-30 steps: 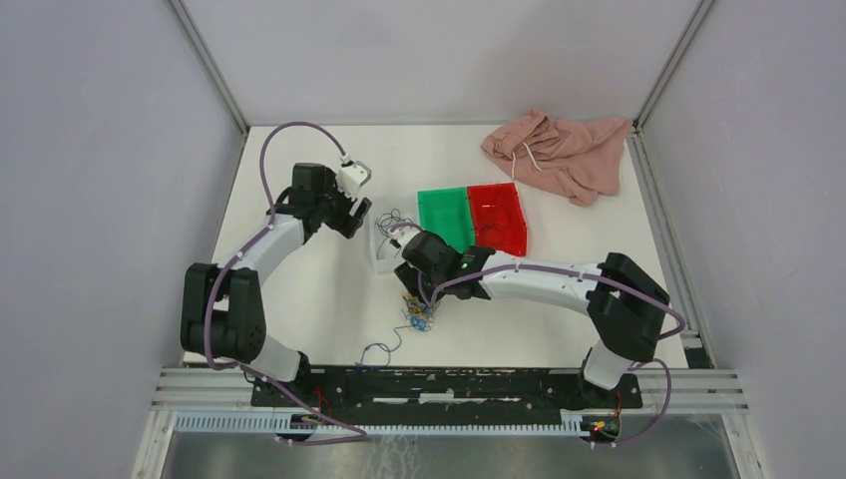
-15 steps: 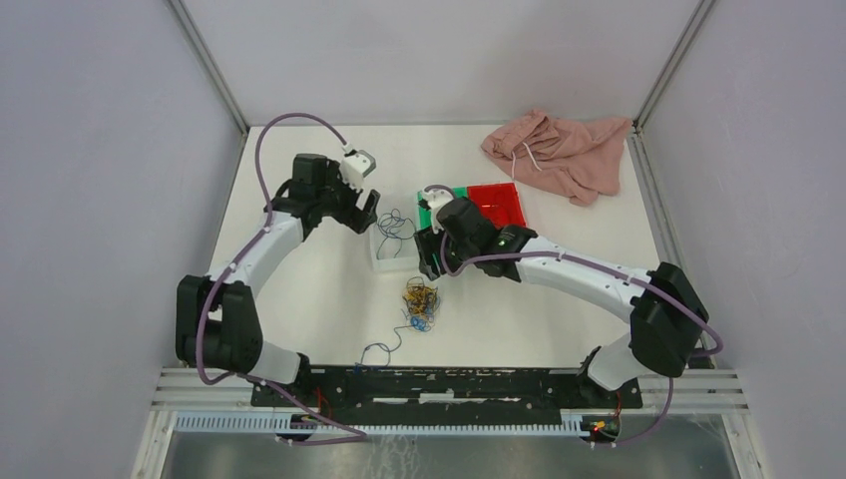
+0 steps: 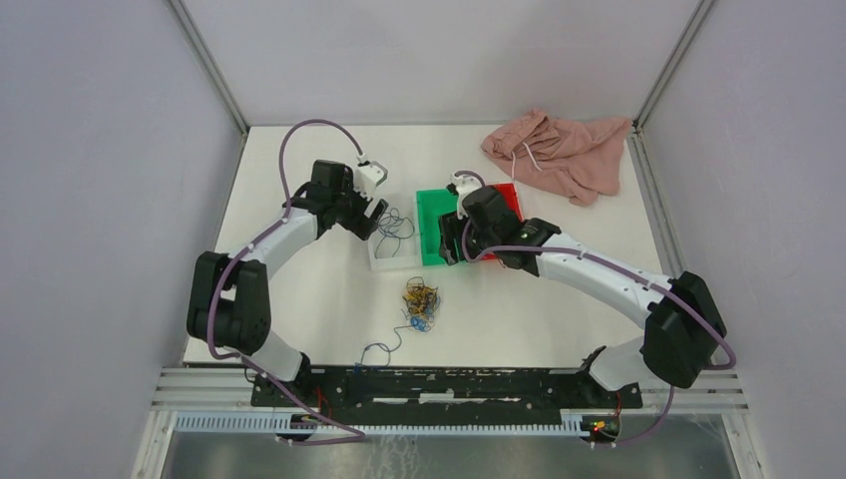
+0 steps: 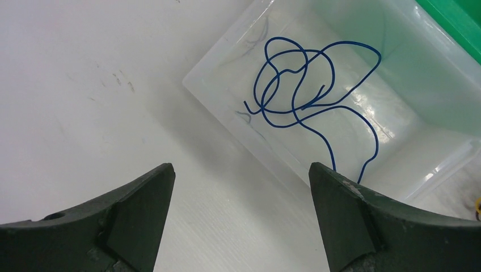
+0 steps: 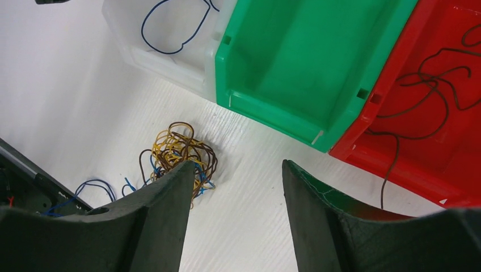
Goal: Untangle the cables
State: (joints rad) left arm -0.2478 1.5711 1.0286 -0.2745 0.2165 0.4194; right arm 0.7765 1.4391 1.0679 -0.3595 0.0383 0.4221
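Our left gripper (image 4: 241, 170) and right gripper (image 5: 235, 164) both gape empty. The tangled yellow, brown and blue cable clump (image 3: 420, 297) lies on the white table (image 3: 319, 299) at five o'clock from the clear plastic bin (image 3: 389, 260).

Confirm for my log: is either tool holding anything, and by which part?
Nothing is held. Both the left tool and the right tool are open and empty.

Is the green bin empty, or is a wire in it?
Empty, as far as visible: in the right wrist view the green bin has a bare floor.
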